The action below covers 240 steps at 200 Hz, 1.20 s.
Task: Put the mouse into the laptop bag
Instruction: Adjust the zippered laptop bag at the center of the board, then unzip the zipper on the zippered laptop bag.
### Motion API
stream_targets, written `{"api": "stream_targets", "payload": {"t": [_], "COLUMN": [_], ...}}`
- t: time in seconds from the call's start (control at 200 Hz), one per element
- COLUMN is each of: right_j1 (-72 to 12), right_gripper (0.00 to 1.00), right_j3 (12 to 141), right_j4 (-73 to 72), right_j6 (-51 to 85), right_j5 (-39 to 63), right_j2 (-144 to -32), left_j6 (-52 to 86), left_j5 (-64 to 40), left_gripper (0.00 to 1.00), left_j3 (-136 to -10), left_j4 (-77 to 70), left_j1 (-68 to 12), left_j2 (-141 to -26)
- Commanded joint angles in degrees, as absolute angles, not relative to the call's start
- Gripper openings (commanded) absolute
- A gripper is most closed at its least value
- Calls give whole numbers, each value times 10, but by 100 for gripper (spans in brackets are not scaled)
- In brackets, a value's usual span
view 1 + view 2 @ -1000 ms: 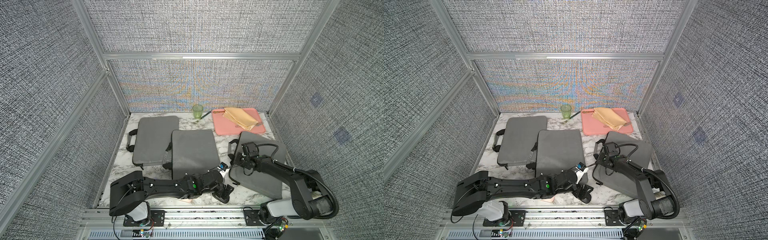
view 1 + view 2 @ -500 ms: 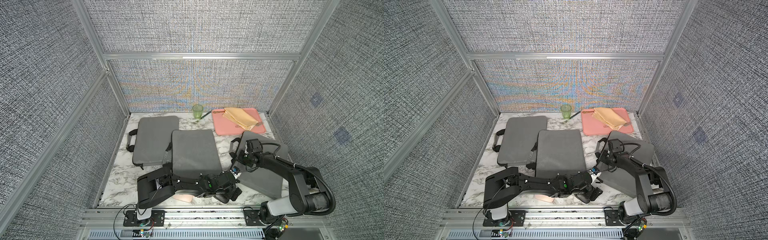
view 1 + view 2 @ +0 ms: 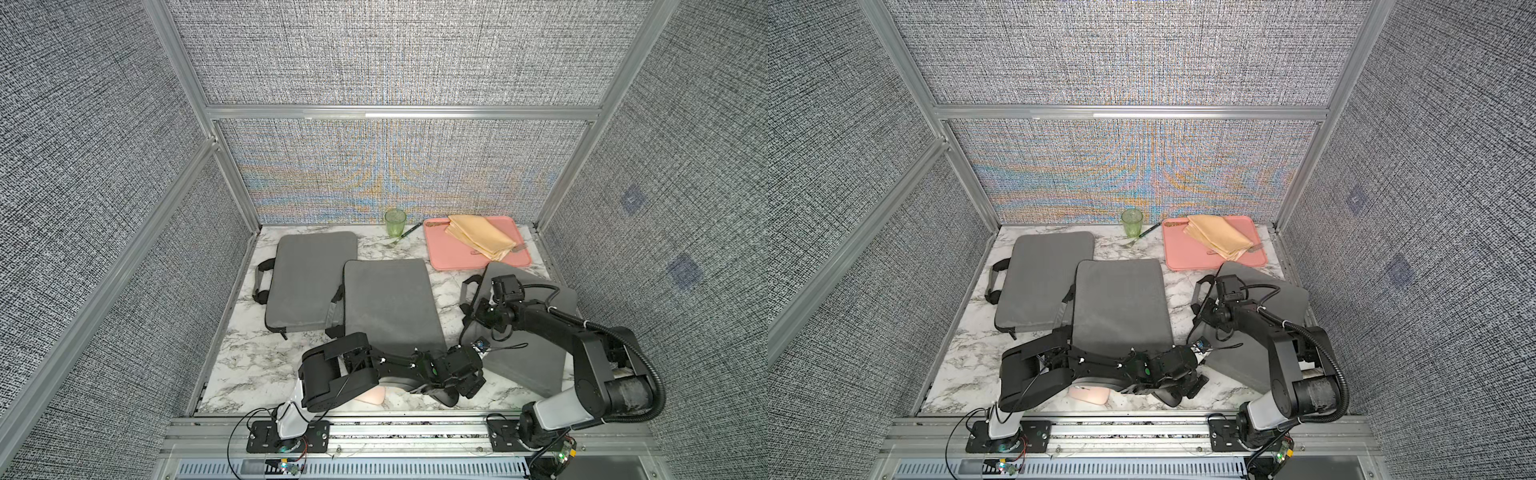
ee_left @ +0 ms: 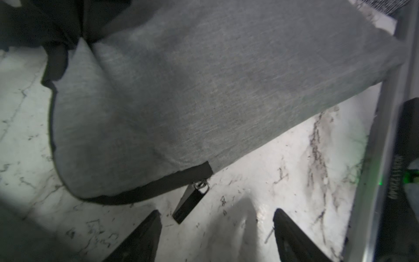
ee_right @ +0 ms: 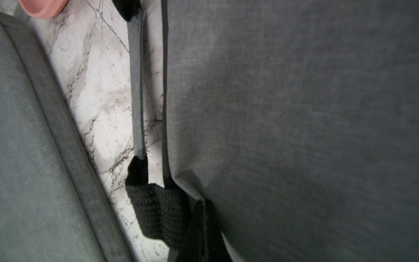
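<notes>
Currently: mouse, pale pink, smooth, rounded pebble shape, lies on the white, grey-veined marble table at 6 o'clock by the near rim. It is partly covered by the left arm, and nothing grips it. Laptop bag at 4 o'clock: flat rectangle of grey woven fabric, rounded corners, black zip trim, black webbing handle. Its 9 o'clock edge is puckered and lifted where the right gripper has its jaws pressed together on the fabric. Left gripper: jaws spread, tips low over the marble just beside the bag's zipper pull, a flat black tab on a small metal ring, not touching it. Mouse and bag lie apart.
</notes>
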<state>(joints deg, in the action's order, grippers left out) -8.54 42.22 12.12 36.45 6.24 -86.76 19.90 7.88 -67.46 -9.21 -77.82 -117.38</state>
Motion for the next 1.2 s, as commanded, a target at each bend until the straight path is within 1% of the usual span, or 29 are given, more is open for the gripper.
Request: {"api": "stream_targets", "payload": {"t": [0.0, 0.2, 0.415, 0.515, 0.59, 0.615, 0.65, 0.666, 0.696, 0.721, 0.741, 0.846, 0.951, 1.011, 1.061, 1.091, 1.196], "right_j1": [-81, -79, -77, -77, -77, -76, -75, -75, -74, -73, -71, -67, -66, -67, -67, -67, -80], "right_gripper": [0, 0, 0, 0, 0, 0, 0, 0, 0, 4, 8, 33, 51, 59, 61, 65, 65], "right_j3": [419, 413, 405, 403, 403, 403, 403, 403, 401, 400, 398, 385, 372, 354, 344, 342, 316], "right_j4": [100, 95, 96, 97, 96, 97, 100, 101, 103, 106, 107, 126, 168, 182, 196, 215, 254], "right_j6": [359, 360, 363, 363, 363, 362, 361, 360, 360, 360, 360, 365, 375, 380, 377, 381, 408], "right_j5": [0, 14, 15, 19, 22, 21, 22, 20, 22, 21, 21, 16, 0, 2, 15, 25, 77], "right_j2": [-873, -870, -850, -847, -846, -844, -841, -839, -832, -828, -820, -774, -704, -652, -614, -594, -526], "left_j6": [184, 176, 170, 170, 173, 175, 177, 178, 180, 184, 185, 191, 210, 235, 248, 251, 288], "left_j5": [130, 135, 131, 125, 106, 96, 77, 69, 57, 50, 44, 20, 36, 53, 61, 74, 104], "left_gripper": [75, 73, 66, 59, 58, 60, 66, 71, 84, 94, 100, 99, 99, 99, 99, 99, 99], "left_j3": [-686, -704, -739, -741, -737, -733, -724, -719, -709, -699, -692, -660, -627, -609, -593, -582, -565], "left_j4": [-64, -33, -10, -9, -10, -12, -19, -23, -31, -37, -41, -52, -67, -77, -89, -100, -90], "left_j1": [-777, -777, -777, -777, -777, -776, -777, -777, -777, -777, -777, -776, -768, -753, -737, -729, -692], "left_j2": [-1186, -1198, -1230, -1231, -1222, -1215, -1201, -1194, -1177, -1161, -1148, -1076, -1018, -988, -966, -953, -913]}}
